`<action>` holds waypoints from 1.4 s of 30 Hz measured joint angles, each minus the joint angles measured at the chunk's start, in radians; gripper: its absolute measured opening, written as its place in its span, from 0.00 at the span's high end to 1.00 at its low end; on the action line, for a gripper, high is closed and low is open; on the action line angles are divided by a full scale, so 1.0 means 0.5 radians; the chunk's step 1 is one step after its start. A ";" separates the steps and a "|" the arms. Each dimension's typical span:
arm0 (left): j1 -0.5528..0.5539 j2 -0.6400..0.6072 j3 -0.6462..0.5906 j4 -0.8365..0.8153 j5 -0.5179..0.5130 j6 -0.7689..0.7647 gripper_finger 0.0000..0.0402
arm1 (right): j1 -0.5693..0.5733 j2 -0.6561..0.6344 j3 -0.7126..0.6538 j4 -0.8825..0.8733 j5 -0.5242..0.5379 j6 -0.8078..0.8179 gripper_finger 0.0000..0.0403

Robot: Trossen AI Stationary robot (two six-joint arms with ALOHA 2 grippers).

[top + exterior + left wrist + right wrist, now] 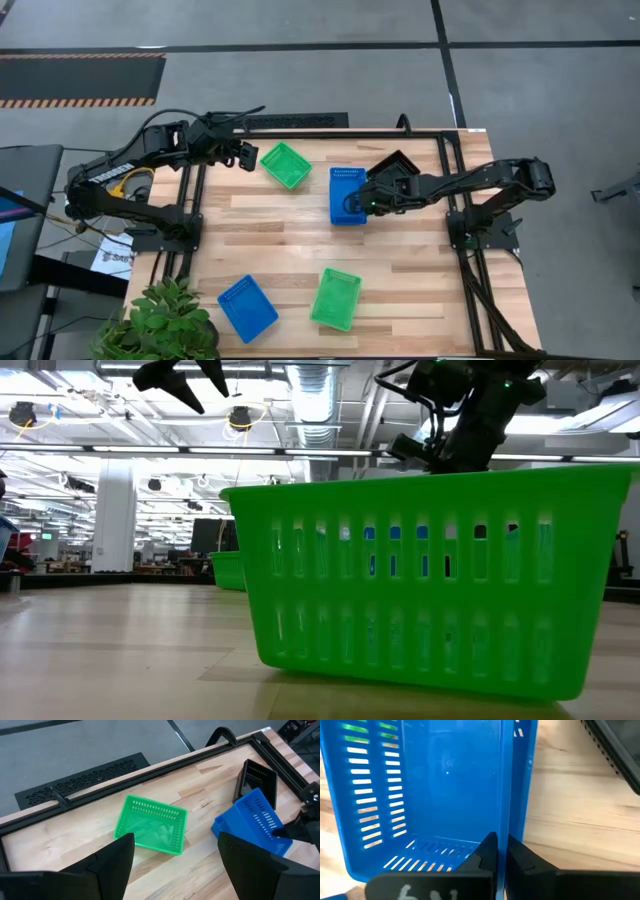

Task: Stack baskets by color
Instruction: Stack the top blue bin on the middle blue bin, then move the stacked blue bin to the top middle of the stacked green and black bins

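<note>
A blue basket [345, 195] sits right of the table's middle; it shows tilted in the left wrist view [252, 817]. My right gripper [363, 203] is shut on its wall. Just behind stands a black basket [397, 166]. A green basket [286, 165] lies on its base at the far left, and my left gripper [243, 157] hangs open above the table beside it, touching nothing. Near the front edge a second blue basket [247, 307] and a second green basket [336, 298] rest on their bases. My right gripper pinches the blue basket's long wall on the table's right side [504, 827], close to a corner, one finger inside the basket and one outside. The fingers slant down from the table's right. What the basket's underside rests on I cannot tell.
A leafy plant [165, 325] stands at the near left corner. A black frame [445, 150] runs along the table's far and right edges. Bare wood lies in the middle, between the far and near baskets.
</note>
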 joint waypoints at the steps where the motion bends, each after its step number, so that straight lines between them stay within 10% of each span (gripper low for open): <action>1: 0.000 -0.001 0.000 0.000 -0.001 0.000 0.32 | -0.003 0.000 0.000 -0.002 -0.013 0.000 0.92; 31: 0.000 0.000 0.000 0.000 -0.002 0.017 0.32 | -0.041 -0.090 0.036 -0.027 -0.107 -0.416 0.67; 42: 0.000 0.000 0.000 -0.008 -0.002 0.019 0.32 | 0.050 -0.003 0.056 -0.008 -0.774 -1.077 0.75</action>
